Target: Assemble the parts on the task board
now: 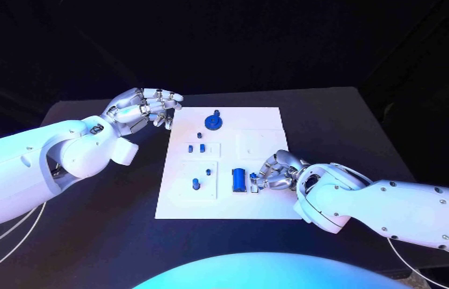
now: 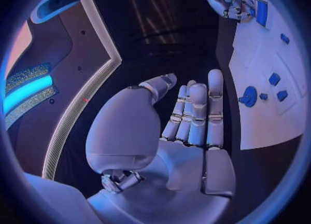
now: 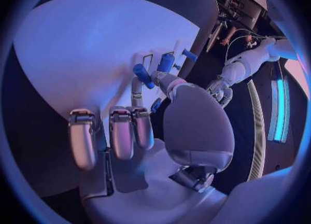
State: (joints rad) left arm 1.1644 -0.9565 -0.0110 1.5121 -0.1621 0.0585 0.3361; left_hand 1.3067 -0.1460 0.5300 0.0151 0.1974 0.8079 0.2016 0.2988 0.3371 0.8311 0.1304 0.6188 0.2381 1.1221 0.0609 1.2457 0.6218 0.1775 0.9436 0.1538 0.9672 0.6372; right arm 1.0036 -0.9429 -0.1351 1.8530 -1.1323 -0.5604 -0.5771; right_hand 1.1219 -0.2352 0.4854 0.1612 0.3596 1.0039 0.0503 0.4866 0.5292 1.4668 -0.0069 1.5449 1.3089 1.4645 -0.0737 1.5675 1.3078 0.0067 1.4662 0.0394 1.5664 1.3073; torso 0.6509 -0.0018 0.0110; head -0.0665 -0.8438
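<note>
The right hand [image 1: 271, 172] hovers over the near right part of the white task board [image 1: 262, 123], its fingers curled beside a blue rectangular block [image 1: 239, 179] standing in a recess; they pinch a small blue piece. The left hand [image 1: 145, 107] hovers off the board's far left corner above the black surface [image 1: 337, 117], fingers loosely apart, holding nothing. A round blue knob [image 1: 214, 121] and small blue pegs [image 1: 196, 149] sit on the board's left half. The step looks like seating the small piece; next, let go of it.
</note>
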